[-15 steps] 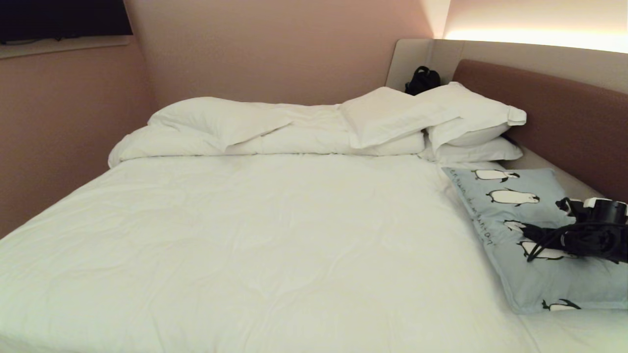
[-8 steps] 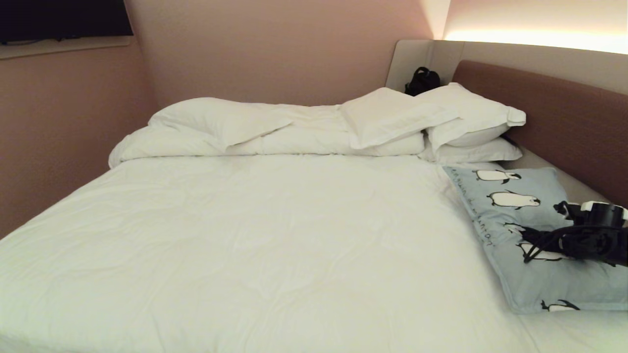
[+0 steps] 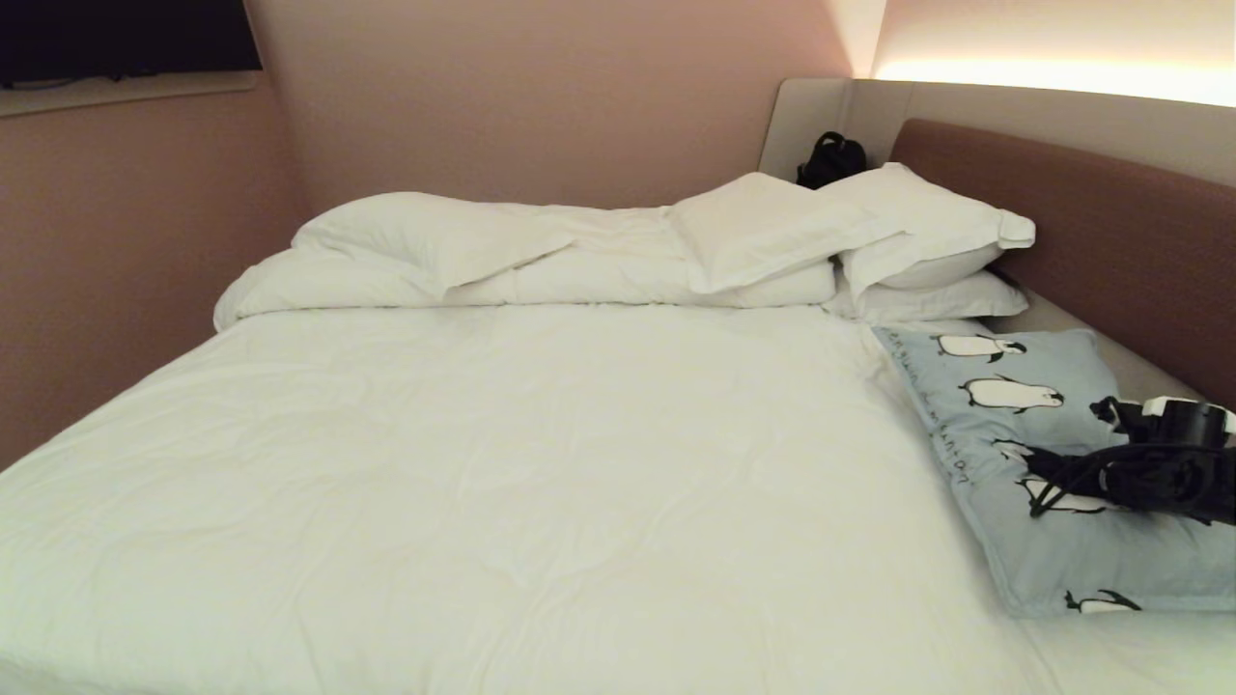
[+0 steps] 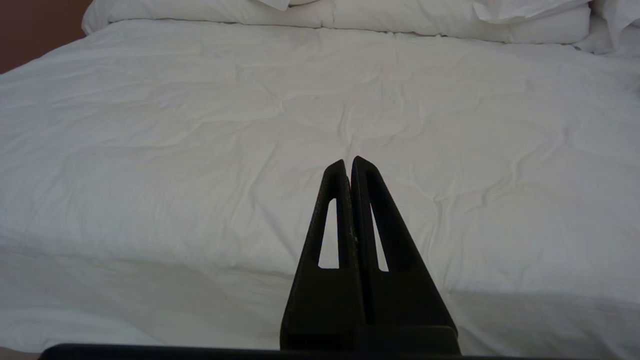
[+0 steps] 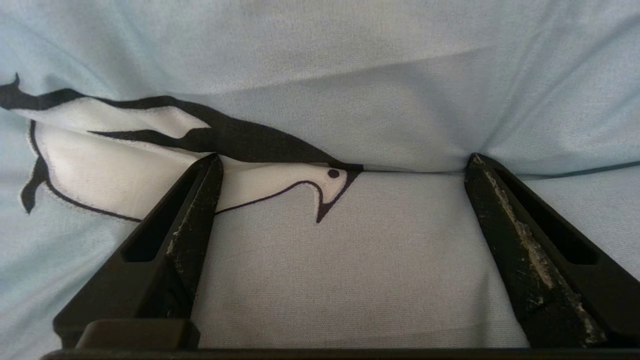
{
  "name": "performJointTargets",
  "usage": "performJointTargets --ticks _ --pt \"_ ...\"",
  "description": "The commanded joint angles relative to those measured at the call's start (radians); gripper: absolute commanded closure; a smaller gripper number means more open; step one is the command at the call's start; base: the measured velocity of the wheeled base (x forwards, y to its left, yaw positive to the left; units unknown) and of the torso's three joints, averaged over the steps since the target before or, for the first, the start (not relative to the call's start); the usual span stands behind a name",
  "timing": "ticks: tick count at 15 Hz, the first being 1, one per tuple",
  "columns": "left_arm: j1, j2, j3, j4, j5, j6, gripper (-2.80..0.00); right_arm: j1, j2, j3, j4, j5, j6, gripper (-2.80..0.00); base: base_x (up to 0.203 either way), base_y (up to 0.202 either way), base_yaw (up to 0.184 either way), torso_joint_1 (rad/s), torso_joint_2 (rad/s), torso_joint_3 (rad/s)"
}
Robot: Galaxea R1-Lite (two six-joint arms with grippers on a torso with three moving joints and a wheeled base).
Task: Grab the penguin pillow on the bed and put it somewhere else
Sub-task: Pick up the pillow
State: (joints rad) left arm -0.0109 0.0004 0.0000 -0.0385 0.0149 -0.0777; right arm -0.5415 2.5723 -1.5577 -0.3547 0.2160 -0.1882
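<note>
The penguin pillow (image 3: 1053, 550), light blue with black-and-white penguins, lies flat at the right side of the bed (image 3: 541, 463), near the brown headboard. My right gripper (image 3: 1072, 458) is down on the pillow's middle. In the right wrist view this gripper (image 5: 344, 159) is open wide. Both fingertips (image 5: 207, 175) press into the fabric (image 5: 350, 250) and make a crease, with a penguin's head between them. Nothing is pinched. My left gripper (image 4: 348, 162) is shut and empty, held low over the bed's near edge, out of the head view.
A folded white duvet (image 3: 502, 261) and stacked white pillows (image 3: 917, 241) line the far side of the bed. A black object (image 3: 828, 157) sits on the ledge behind them. The headboard (image 3: 1110, 222) runs close along the right, and pink walls close off the left and back.
</note>
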Motion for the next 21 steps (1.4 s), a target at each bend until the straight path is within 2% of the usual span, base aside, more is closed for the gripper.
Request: performJointTargets --ticks 1,4,11,14,21 --pt "0.0 0.0 0.0 -0.001 0.0 -0.002 0.0 0.002 -0.009 -0.01 -0.003 0.002 0.033 -2.8 0.0 0.0 0.0 0.0 0.0 0.0" --pt "0.0 0.0 0.0 0.0 0.0 0.0 0.0 0.0 -0.027 -0.028 -0.002 0.002 0.087 -2.8 0.0 0.0 0.0 0.0 0.0 0.0" --pt "0.0 0.0 0.0 -0.001 0.0 -0.001 0.0 0.0 -0.112 -0.01 -0.005 0.007 0.111 -2.8 0.0 0.0 0.0 0.0 0.0 0.0" --pt "0.0 0.0 0.0 0.0 0.0 0.0 0.0 0.0 -0.196 -0.009 -0.005 0.013 0.16 -2.8 0.0 0.0 0.0 0.0 0.0 0.0" --pt "0.0 0.0 0.0 -0.001 0.0 0.0 0.0 0.0 -0.225 -0.027 -0.003 0.019 0.167 -2.8 0.0 0.0 0.0 0.0 0.0 0.0"
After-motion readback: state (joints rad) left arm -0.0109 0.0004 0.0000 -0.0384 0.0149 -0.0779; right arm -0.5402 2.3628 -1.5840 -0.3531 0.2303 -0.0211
